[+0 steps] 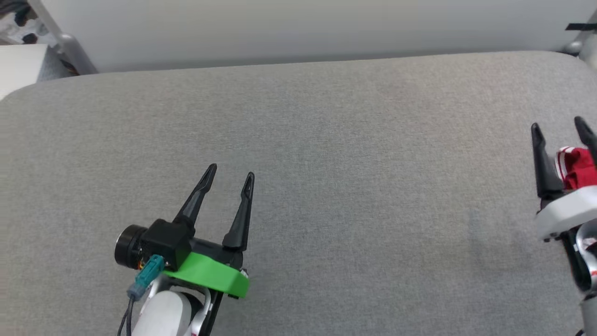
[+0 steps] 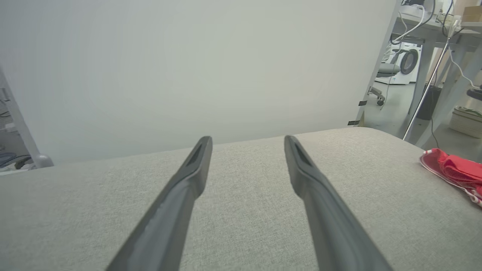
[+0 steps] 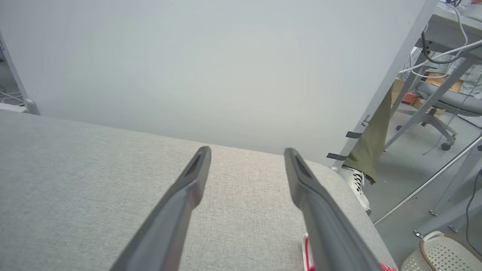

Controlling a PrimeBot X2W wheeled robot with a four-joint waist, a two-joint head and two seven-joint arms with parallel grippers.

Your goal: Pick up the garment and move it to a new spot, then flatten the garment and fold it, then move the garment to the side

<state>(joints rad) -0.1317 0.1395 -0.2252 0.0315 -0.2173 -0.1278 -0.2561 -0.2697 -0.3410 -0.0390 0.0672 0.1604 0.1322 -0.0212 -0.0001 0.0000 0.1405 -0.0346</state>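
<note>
1. Well, the grey cloth-covered desk [image 1: 326, 140] spreads wide under both tools, with bare cloth ahead of each pair of fingers.
2. The garment [image 1: 576, 165] lies on the desk below the right tool [image 1: 558, 123] and shows between its two fingers in the head view. From the left tool [image 2: 247, 140] it sits well off to the right, near the desk's edge. What can be seen of it is a compact red lump with a striped border (the frame edge and the tool cover the rest), so I cannot tell whether it is bunched or folded. That fits a shirt waiting to be picked up as well as one already folded and set aside.
3. Both tools stand with fingers wide apart and nothing between the pads. The right one hangs over the garment, and does not touch it.
4. I judge the shirt to be light, soft and limp. It would sag from any hold, its layers could slide over each other, and a fold could fall open. It is not fragile.
5. The striped trim [image 2: 427, 165], on the garment's edge nearest the left tool, looks thicker than the body cloth. It is probably the firmest place to pinch, with thin fingers pressing down into the padded desk to catch every layer.
</note>
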